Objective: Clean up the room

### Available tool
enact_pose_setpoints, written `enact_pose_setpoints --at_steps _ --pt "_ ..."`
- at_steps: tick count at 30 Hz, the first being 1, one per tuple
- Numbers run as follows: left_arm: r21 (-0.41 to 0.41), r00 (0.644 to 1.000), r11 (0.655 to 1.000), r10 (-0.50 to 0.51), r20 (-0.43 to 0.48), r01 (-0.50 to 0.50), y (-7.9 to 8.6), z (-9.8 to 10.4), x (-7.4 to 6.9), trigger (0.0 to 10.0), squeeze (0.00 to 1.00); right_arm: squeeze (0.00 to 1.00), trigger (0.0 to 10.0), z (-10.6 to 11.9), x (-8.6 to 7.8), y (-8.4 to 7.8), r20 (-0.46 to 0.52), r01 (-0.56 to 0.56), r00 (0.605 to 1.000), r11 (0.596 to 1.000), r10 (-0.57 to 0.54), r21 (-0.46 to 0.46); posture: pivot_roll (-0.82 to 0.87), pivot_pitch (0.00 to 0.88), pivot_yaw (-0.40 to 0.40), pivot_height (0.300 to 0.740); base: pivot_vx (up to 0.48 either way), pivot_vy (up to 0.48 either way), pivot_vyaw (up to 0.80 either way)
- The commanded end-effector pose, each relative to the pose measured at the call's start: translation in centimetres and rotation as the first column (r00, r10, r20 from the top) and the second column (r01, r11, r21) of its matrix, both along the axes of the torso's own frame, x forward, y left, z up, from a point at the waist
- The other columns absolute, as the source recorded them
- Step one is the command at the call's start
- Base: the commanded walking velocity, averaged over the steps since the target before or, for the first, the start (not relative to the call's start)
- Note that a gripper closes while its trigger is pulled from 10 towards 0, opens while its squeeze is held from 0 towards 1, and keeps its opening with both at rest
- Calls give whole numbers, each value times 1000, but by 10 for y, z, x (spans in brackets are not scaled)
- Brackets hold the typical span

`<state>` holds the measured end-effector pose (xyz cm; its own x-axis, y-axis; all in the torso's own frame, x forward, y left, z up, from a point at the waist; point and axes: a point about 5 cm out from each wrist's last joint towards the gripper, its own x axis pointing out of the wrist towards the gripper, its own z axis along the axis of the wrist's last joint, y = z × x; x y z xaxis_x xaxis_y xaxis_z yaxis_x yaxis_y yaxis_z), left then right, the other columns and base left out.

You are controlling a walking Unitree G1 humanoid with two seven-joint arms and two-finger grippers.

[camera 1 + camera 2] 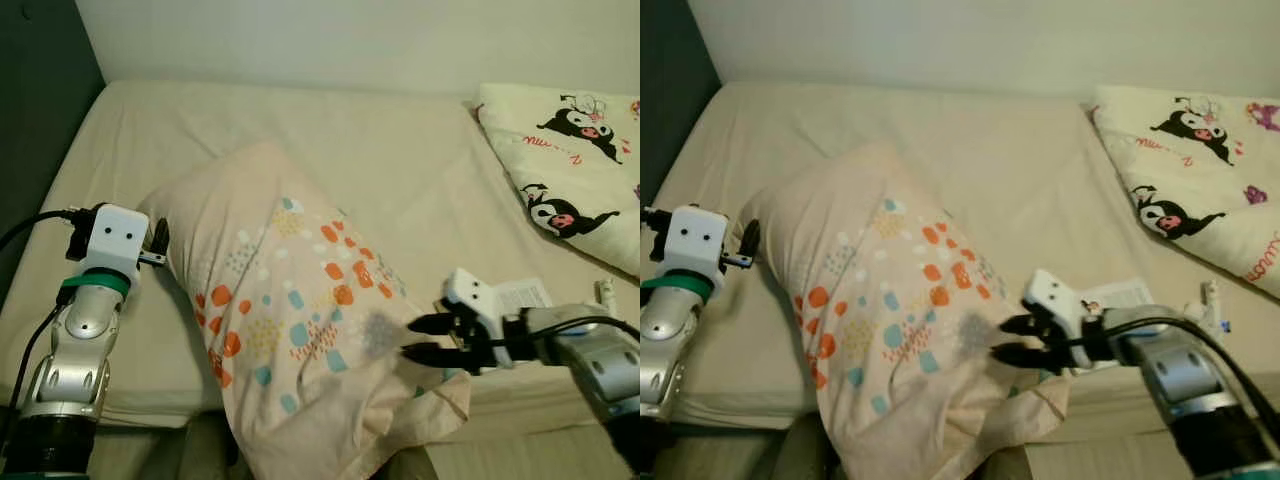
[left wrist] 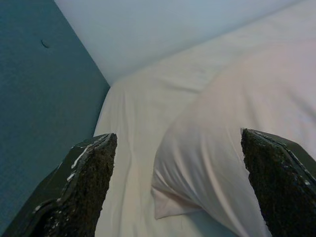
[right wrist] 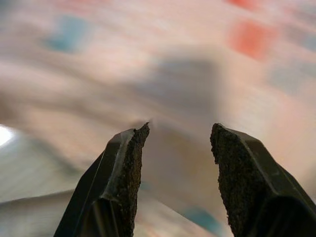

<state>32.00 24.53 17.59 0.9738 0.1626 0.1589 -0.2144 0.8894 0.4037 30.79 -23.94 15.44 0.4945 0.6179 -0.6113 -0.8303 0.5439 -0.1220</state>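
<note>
Pale pink pillow with orange and teal spots (image 1: 290, 320) lies on beige bed sheet (image 1: 420, 180), overhanging near edge. Right gripper (image 1: 424, 338) fingers parted, empty, touching pillow's right side. Left gripper (image 2: 177, 187) wide open, empty, beside pillow's left edge.

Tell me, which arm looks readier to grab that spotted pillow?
Probably the right: the right gripper is open with its fingertips at the pillow. The left gripper, also open, sits beside its far corner.

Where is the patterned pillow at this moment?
In the left eye view, the patterned pillow lies on the near edge of the bed, its lower end overhanging, between the open left claw and the open right claw.
</note>
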Motion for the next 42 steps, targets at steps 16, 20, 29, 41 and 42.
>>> enact_pose_setpoints --at_steps 16,20,29,41,42 --pt "-75 943 994 47 -329 -76 14 -82 -56 10000 0 0 10000 -51 45 -3 259 668 700 738 -666 90 196 78 -40 595 0 0 0" --pt "-13 876 992 106 -472 -127 28 -127 -77 10000 0 0 10000 -66 50 32 247 656 707 745 -662 121 205 62 -46 595 0 0 0" --pt "-123 851 986 31 -524 -111 14 -164 -71 10000 0 0 10000 -67 59 91 243 603 731 770 -637 205 192 71 -47 595 0 0 0" --pt "-305 833 951 -123 -539 -56 -27 -173 -43 10000 0 0 10000 -62 61 140 239 481 815 846 -528 229 155 70 -52 595 0 0 0" --pt "-305 833 951 -123 -539 -56 -27 -173 -43 10000 0 0 10000 -62 61 140 239 481 815 846 -528 229 155 70 -52 595 0 0 0"
